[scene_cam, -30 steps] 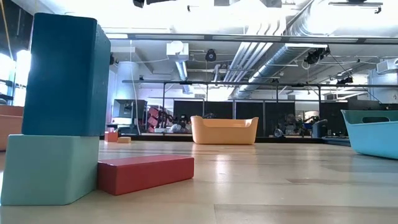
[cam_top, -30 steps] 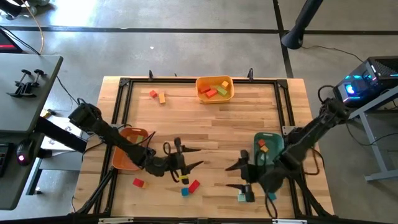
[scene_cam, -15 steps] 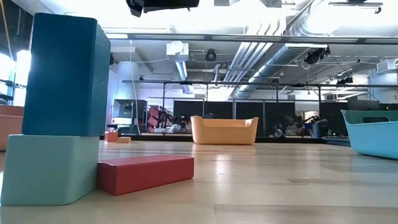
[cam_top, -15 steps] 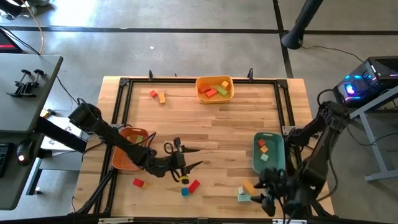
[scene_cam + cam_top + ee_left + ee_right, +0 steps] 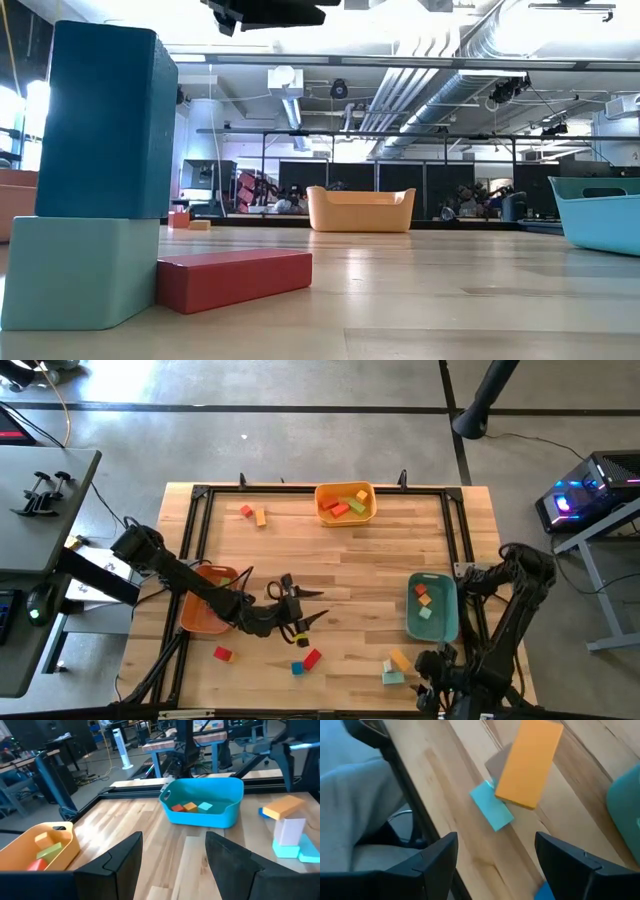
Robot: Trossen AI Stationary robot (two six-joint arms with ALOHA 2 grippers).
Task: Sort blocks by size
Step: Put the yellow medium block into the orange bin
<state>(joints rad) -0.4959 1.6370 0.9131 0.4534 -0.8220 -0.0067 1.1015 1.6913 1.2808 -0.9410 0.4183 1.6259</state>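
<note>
The blocks are scattered: a red bar (image 5: 312, 658) and a small blue cube (image 5: 297, 669) lie on the counter (image 5: 350, 570) at its near middle, just beside and nearward of the left end effector (image 5: 312, 607); a lone red cube (image 5: 222, 654) sits near the orange tray (image 5: 196, 622); two small blocks (image 5: 253, 514) lie at the far left; others already sit in the yellow tray (image 5: 346, 503) and the teal tray (image 5: 432, 608). An orange slab (image 5: 400, 660), resting on a pale upright block over a teal piece (image 5: 392, 677), lies at the near right. The left arm is plainly the nearer one to the central cluster: it stretches high above the counter from the left, its end effector released and empty, fingers (image 5: 125, 857) spread and pointing toward the teal tray. The red bar's long axis runs diagonally, so the wrist would likely need turning to span its short side. The right end effector (image 5: 432, 682) is folded at the counter's near right edge, hovering beside the orange slab (image 5: 529, 762), spread wide, holding nothing.
</note>
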